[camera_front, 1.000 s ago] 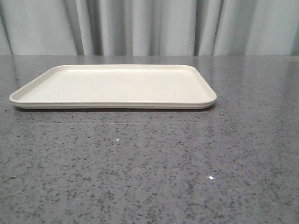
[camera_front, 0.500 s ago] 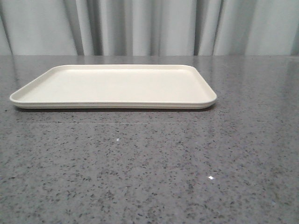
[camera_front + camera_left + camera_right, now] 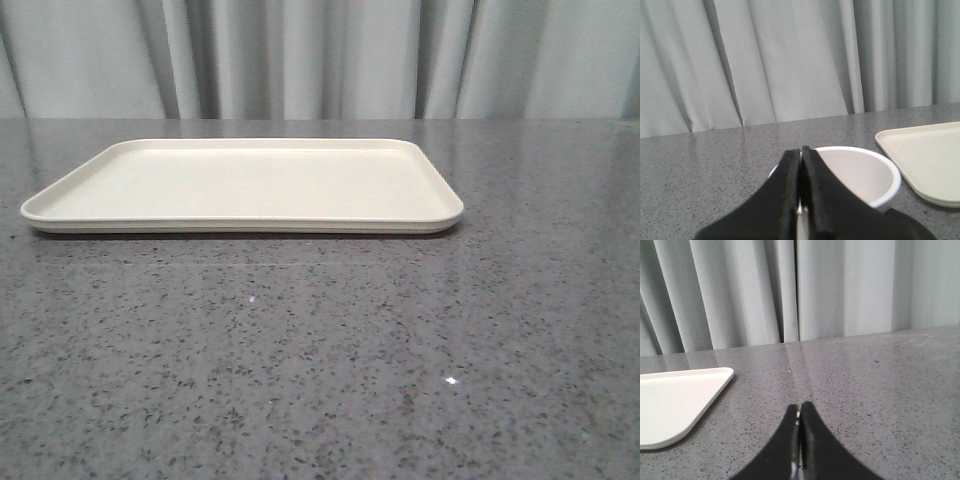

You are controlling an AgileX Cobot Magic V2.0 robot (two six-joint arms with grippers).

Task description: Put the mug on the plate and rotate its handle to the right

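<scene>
The plate (image 3: 250, 185) lies empty on the grey table, left of the middle in the front view. The white mug (image 3: 860, 172) shows only in the left wrist view, upright on the table beside the plate's rim (image 3: 925, 155). Its smiley face is hidden, and I cannot clearly make out the handle. My left gripper (image 3: 801, 150) is shut, with its fingers in front of the mug's near rim and nothing between them. My right gripper (image 3: 800, 405) is shut and empty above bare table, off the plate's other end (image 3: 670, 400). Neither gripper shows in the front view.
The speckled grey tabletop (image 3: 320, 360) stretches in front of the plate. A grey pleated curtain (image 3: 320, 60) hangs behind the table's far edge.
</scene>
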